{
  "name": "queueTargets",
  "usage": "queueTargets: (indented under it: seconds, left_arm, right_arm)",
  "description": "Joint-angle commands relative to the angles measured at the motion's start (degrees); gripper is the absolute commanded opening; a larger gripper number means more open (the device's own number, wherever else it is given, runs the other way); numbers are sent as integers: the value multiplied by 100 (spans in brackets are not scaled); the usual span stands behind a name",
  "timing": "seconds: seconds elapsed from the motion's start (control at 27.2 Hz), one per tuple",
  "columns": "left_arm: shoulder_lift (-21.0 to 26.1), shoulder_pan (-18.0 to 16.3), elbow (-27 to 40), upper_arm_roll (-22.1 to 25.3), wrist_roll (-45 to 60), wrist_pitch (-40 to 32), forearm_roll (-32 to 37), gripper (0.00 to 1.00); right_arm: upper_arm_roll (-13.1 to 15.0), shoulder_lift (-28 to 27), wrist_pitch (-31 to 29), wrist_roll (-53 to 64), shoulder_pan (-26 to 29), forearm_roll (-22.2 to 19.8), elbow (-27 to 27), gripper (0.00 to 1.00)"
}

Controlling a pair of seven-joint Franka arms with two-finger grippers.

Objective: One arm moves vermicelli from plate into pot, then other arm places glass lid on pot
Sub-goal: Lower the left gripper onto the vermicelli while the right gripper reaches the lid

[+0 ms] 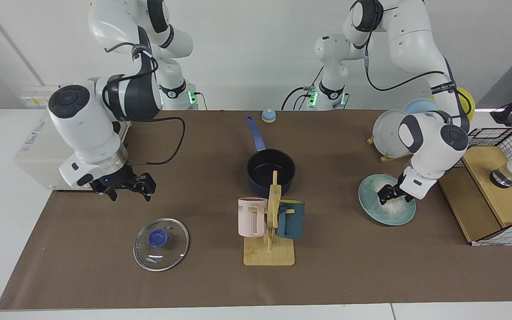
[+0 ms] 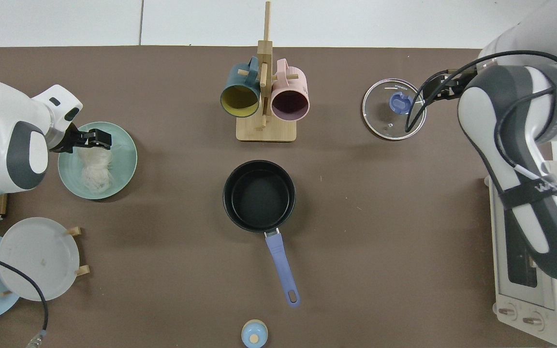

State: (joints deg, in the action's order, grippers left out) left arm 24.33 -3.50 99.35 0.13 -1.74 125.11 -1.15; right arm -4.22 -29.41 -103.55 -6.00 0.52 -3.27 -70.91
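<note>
Facing view: I see my left gripper low over the vermicelli on the plate, fingers spread around the strands, at three o'clock from the pot. My right gripper, fingers parted and empty, hovers above bare mat just off the glass lid rim, at the lid's eleven o'clock. Open mat lies between lid and pot; the mug rack crowds the pot's six o'clock edge.

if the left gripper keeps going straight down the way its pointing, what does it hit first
Most likely the vermicelli. The left gripper points down over the bundle on the plate, fingers open at its top. The plate lies just beneath. The right gripper hangs above the table by the glass lid.
</note>
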Motion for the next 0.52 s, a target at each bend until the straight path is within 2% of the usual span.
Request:
queueTargets:
  seconds: [0.0,0.33,0.37,0.4,0.44,0.48]
  left_arm:
    - [-157,16,331,-4,16,216,-52,100]
    - [-122,24,392,5,-186,321,19,98]
    - [-122,24,392,-4,-178,312,19,86]
    - [-122,24,375,-21,-117,252,19,68]
    - [-122,33,357,-21,-55,190,-8,40]
    - [-122,33,348,-21,93,163,-60,4]
  right_arm:
    - [-8,-416,-524,-173,-166,-314,130,100]
    - [9,-1067,-1545,-314,-254,-385,147,100]
    - [27,-1128,-1580,-314,-254,-385,147,100]
    - [27,-1190,-1633,-314,-254,-385,156,100]
    - [27,-1234,-1686,-314,-254,-385,165,100]
    - [27,-1278,-1738,-314,-254,-385,165,100]
